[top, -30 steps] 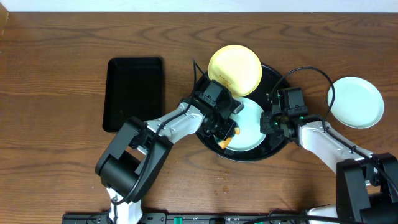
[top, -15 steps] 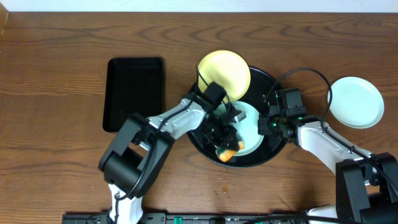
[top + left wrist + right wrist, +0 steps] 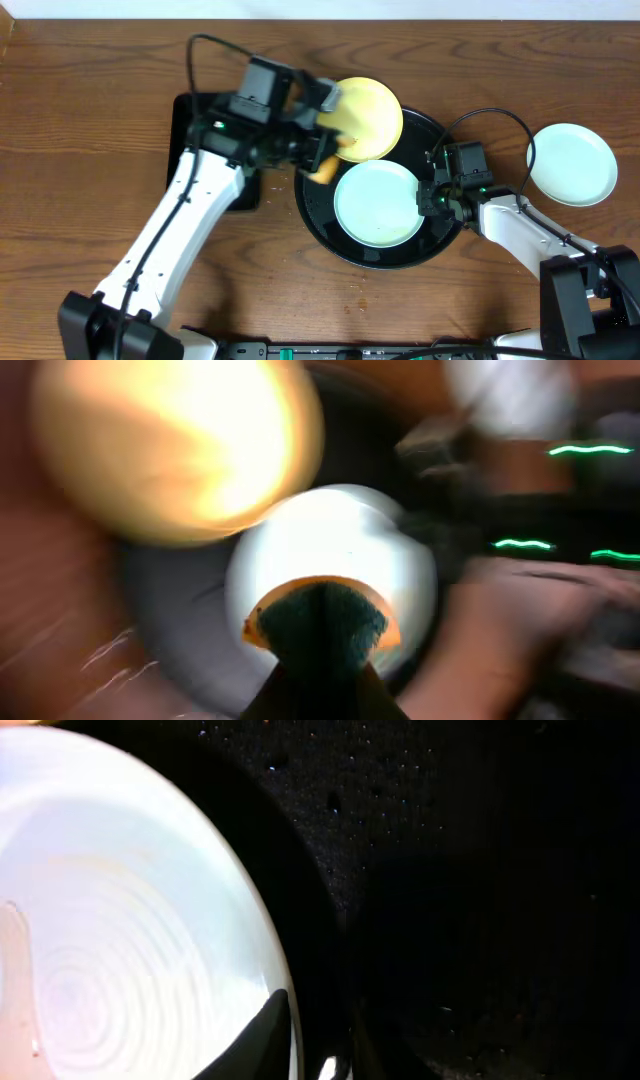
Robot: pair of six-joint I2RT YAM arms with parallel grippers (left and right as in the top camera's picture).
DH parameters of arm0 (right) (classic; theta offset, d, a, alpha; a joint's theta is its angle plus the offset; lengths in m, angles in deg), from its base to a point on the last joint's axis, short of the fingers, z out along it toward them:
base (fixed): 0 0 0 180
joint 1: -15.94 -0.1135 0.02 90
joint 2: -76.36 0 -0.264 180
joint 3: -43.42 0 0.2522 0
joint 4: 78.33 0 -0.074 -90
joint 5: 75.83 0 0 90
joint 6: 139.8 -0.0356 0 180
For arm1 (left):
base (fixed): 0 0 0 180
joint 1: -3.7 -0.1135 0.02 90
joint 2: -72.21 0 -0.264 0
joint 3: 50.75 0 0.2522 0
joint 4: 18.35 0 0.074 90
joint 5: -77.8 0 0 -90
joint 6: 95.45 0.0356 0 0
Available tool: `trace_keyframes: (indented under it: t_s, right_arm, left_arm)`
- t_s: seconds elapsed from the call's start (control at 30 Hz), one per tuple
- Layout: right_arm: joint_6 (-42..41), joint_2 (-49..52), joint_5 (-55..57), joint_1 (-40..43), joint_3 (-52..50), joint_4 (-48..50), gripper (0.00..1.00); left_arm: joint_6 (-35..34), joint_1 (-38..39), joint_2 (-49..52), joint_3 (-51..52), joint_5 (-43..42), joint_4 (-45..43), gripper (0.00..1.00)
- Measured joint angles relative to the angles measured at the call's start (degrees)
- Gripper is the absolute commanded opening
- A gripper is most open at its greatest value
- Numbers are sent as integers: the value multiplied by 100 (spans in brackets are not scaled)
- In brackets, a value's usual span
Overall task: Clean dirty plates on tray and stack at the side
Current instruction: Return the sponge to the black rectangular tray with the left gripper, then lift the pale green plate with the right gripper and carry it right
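the tray (image 3: 316, 216) sits right of centre, near the small tray (image 3: 203, 125) at upper left; bare table (image 3: 80, 200) spreads over the far left. the yellow plate (image 3: 372, 115) overlaps the tray's upper left rim, a mint plate (image 3: 378, 203) lies flat inside, and a second mint plate (image 3: 571, 164) rests on wood at far right. the left arm reaches up from lower left across the small tray. the left pincer (image 3: 318, 152) is clamped on a sponge (image 3: 318, 622) over the tray's upper left edge, beside the yellow plate. the right pincer (image 3: 437, 196) sits low at the tray's right rim by the inner plate; how far it is open i cannot tell.
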Motion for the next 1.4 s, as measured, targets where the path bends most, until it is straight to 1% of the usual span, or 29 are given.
trace_keyframes:
  t_s: [0.07, 0.17, 0.27, 0.33, 0.43, 0.5, 0.53, 0.6, 0.63, 0.67, 0.77, 0.8, 0.83, 0.9, 0.93, 1.0, 1.03, 1.13, 1.27, 1.4]
  right_arm:
    - [-9, 0, 9, 0, -2, 11, 31]
    - [-7, 0, -2, 0, -4, 28, 34]
    - [-9, 0, -24, 0, -2, 35, 36]
    - [-11, 0, -31, 0, -2, 42, 38]
    - [-4, 0, -35, 0, -4, 101, 44]
    - [-11, 0, -17, 0, -7, 170, 41]
    - [-2, 0, -2, 0, -9, 212, 37]
    - [-4, 0, 24, 0, -13, 286, 27]
    - [31, 0, 26, 0, -13, 306, 25]
    - [24, 0, 44, 0, -13, 315, 23]
    - [4, 13, 79, 0, -15, 315, 23]
    - [4, 28, 81, 0, -15, 315, 22]
    - [4, 68, 81, 0, -15, 330, 19]
    - [39, 146, 66, 0, -13, 389, 1]
    - [33, 162, 48, 0, -13, 437, 1]
    - [24, 188, -48, 4, -2, 527, 1]
    - [24, 192, -70, 4, -2, 538, 1]
    - [24, 179, -109, 4, 57, 396, 1]
    - [33, 7, -66, 0, 188, -168, 1]
    - [50, -704, 50, 0, 310, -409, 1]
  left_arm:
    - [-166, -238, 98, 144, 1069, 127, 12]
    - [-393, -579, 271, 391, 2046, 118, 12]
    - [-584, -968, 514, 636, 2627, -50, 12]
    - [-695, -1224, 734, 737, 2863, -223, 12]
    - [-772, -1488, 1119, 782, 3036, -507, 12]
    - [-807, -1589, 1375, 787, 3095, -651, 12]
    - [-826, -1626, 1506, 791, 3106, -730, 12]
    - [-855, -1687, 1777, 793, 3121, -922, 13]
    - [-859, -1711, 1919, 793, 3136, -1019, 13]
    - [-861, -1735, 2041, 793, 3139, -1080, 13]
    - [-861, -1799, 2339, 793, 3150, -1200, 14]
    - [-861, -1821, 2411, 793, 3154, -1231, 17]
    - [-868, -1847, 2420, 780, 3156, -1274, 22]
    - [-848, -1884, 2435, 776, 3161, -1285, 38]
    - [-848, -1904, 2435, 774, 3178, -1294, 56]
    - [-881, -1950, 2435, 756, 3241, -1298, 76]
    - [-870, -1965, 2435, 741, 3246, -1309, 82]
    - [-918, -2006, 2435, 717, 3246, -1333, 83]
    - [-925, -2006, 2435, 717, 3244, -1338, 84]
    - [-922, -2006, 2435, 717, 3246, -1338, 84]
